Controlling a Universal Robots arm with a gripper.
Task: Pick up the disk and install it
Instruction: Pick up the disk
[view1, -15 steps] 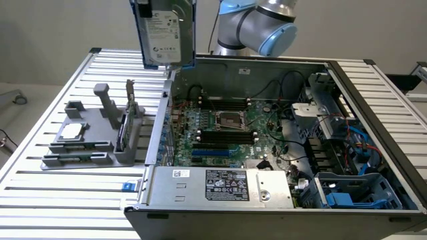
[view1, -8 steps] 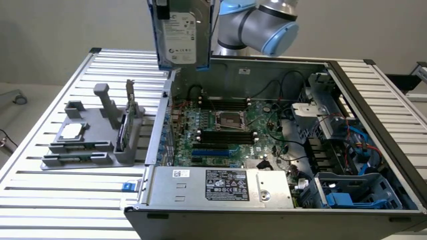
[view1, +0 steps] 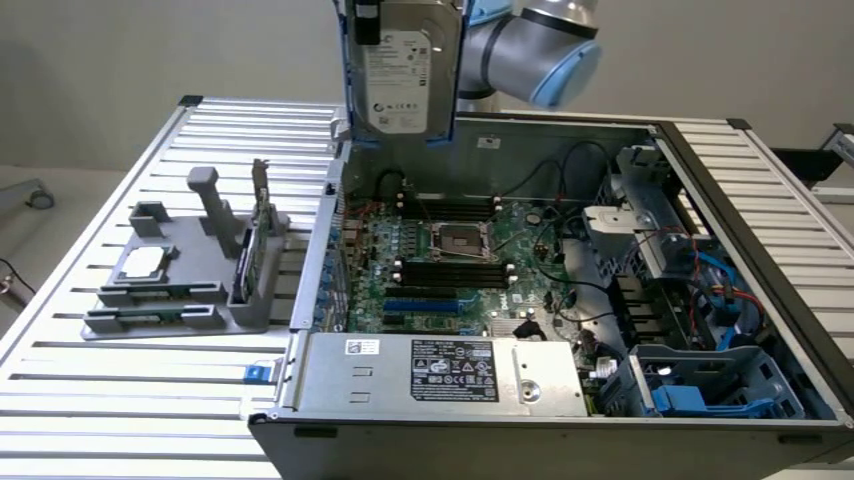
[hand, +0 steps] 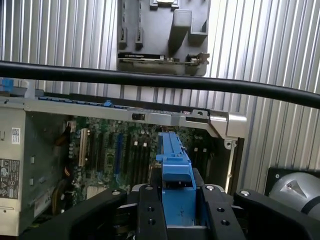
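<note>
The disk (view1: 400, 70), a silver-grey drive with a white label in a blue carrier bracket, hangs upright high above the back left corner of the open computer case (view1: 747, 200). In the wrist view my gripper (hand: 175, 197) is shut on the disk's blue carrier edge (hand: 172, 155), with one black finger (hand: 150, 210) on each side of it. The motherboard (hand: 115, 155) lies far below the disk. The grey and blue arm wrist (view1: 534, 50) sits just to the exterior view's right of the disk.
A grey fixture stand (view1: 187, 270) with a small silver chip (view1: 143, 262) sits on the slatted table (view1: 107, 390) at the exterior view's left. The case holds a power supply (view1: 441, 370) in front and a blue caddy bay (view1: 694, 395) at front right. A black cable (hand: 150, 80) crosses the wrist view.
</note>
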